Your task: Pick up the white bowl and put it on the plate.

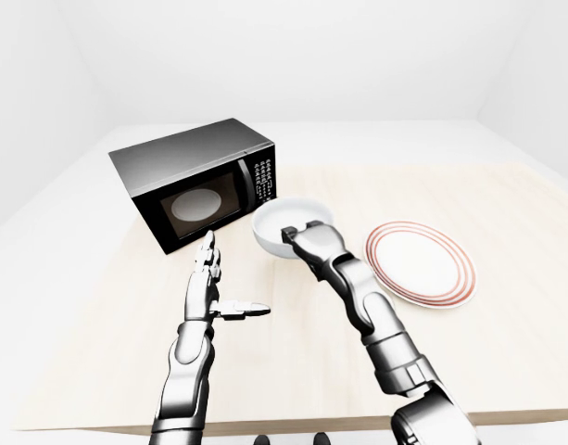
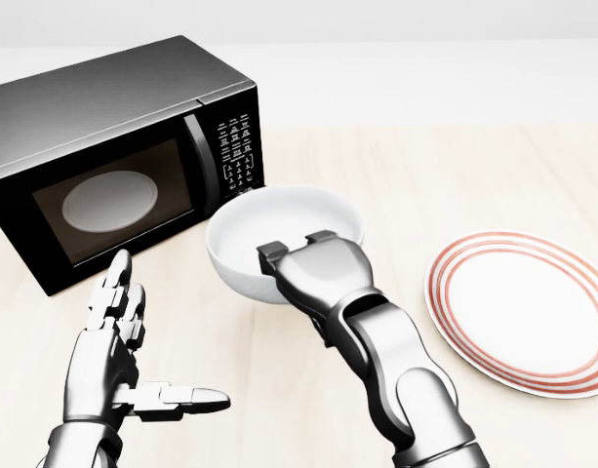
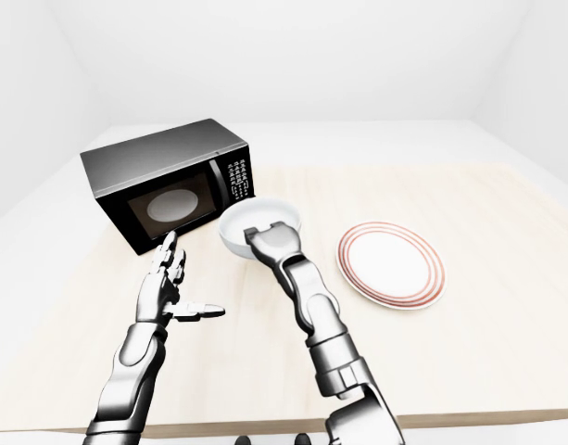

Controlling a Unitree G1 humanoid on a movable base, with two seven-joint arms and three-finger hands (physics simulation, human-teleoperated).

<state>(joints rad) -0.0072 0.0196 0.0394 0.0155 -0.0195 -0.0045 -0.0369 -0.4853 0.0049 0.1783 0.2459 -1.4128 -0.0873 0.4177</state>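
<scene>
We are carrying the white bowl (image 2: 279,239) in our right robot hand (image 2: 313,268), fingers hooked over its near rim, holding it up off the pale wooden surface (image 2: 406,175) beside the glossy black microwave (image 2: 113,156). Next we are needing a swing rightward to the flat, red-ringed plate (image 2: 528,312). Our left robot hand (image 2: 118,346) is hovering spread wide, holding nothing.

The head view looks steeply down and close in, cropping the black boxy microwave (image 2: 123,156) at upper left and the red-ringed white plate (image 2: 525,312) at the right edge. The left-eye and right-eye views sit farther back and higher, taking in the whole pale wooden table (image 1: 506,371) and white walls. All three share microwave, plate and both arms.
</scene>
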